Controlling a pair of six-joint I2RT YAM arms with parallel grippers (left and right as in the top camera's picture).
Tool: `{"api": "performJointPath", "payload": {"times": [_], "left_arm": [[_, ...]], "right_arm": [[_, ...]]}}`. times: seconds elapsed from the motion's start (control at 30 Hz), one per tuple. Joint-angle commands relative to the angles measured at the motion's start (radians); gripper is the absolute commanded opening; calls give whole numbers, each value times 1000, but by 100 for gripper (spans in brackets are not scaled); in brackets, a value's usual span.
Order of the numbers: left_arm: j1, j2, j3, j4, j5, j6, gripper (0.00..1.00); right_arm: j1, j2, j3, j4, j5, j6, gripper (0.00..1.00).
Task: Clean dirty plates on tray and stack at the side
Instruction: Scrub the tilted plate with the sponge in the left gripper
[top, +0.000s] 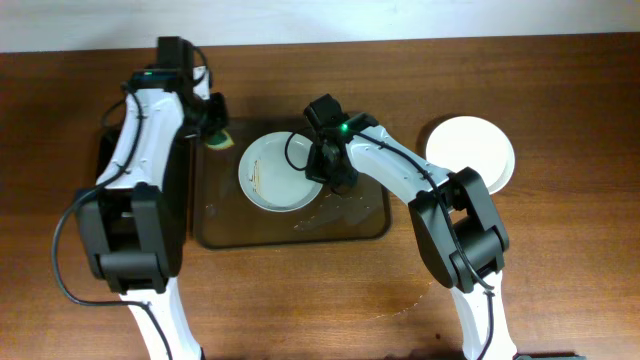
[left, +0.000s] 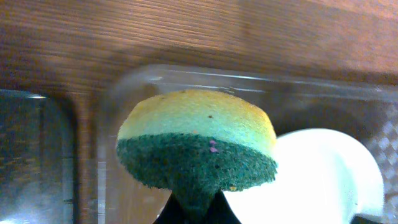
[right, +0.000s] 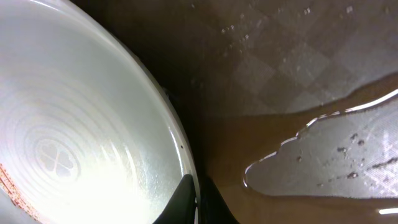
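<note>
Seen from above, the right arm folds in from 5 o'clock, its right gripper (top: 328, 170) pinching the 3 o'clock rim of a smeared round white plate (top: 272, 175) on the brown translucent rectangular tray (top: 355, 222), while the left gripper (top: 214, 128), stretched toward 12, clamps a yellow-and-green sponge (left: 198, 144) over the tray's 10 o'clock corner, and another white plate (top: 470, 152) sits outside the tray at 3 o'clock.

I see the left arm (top: 140, 140) and right arm (top: 400, 168) built alike: glossy white links, black joints, a green light near each wrist, black cables looping alongside. The right gripper (right: 198, 194) has black fingers.
</note>
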Motion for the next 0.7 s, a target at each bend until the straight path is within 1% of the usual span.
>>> {"api": "performJointPath", "payload": {"times": [0.0,0.07,0.1,0.17,0.2,0.23,0.27,0.3,0.33,0.47,0.57,0.6,0.67], "left_arm": [[-48,2,-3,-2,-50,-5,1],[-60,2,-3,-2,-50,-5,1],[-63,2,-3,-2,-51,-5,1],[-64,2,-3,-2,-46,-5,1],[-64,2,-3,-2,-43,-5,1],[-64,2,-3,-3,-42,-5,1],[-64,2,-3,-5,-42,-5,1],[-64,2,-3,-6,-42,-5,1],[-66,2,-3,-6,-42,-5,1],[-74,2,-3,-14,-42,-5,1],[-86,2,-23,-8,-43,-5,1],[-91,2,-36,0,-43,-5,1],[-107,2,-106,69,-44,-5,1]], "right_arm": [[9,11,-13,15,10,47,5],[-14,10,-13,89,0,-65,16],[-29,10,-13,127,-24,-120,19],[-37,10,-13,161,-40,-185,23],[-36,10,-13,172,-40,-193,25],[-36,11,-13,177,-36,-193,25],[-35,11,-13,185,-36,-193,25],[-35,12,-13,193,-36,-193,16],[-35,18,-13,205,-37,-193,4],[-34,29,-14,175,-74,-190,4],[-56,29,-14,76,-73,-118,4],[-64,29,-14,59,-84,-117,4],[-74,29,-14,56,-100,-118,4]]}}
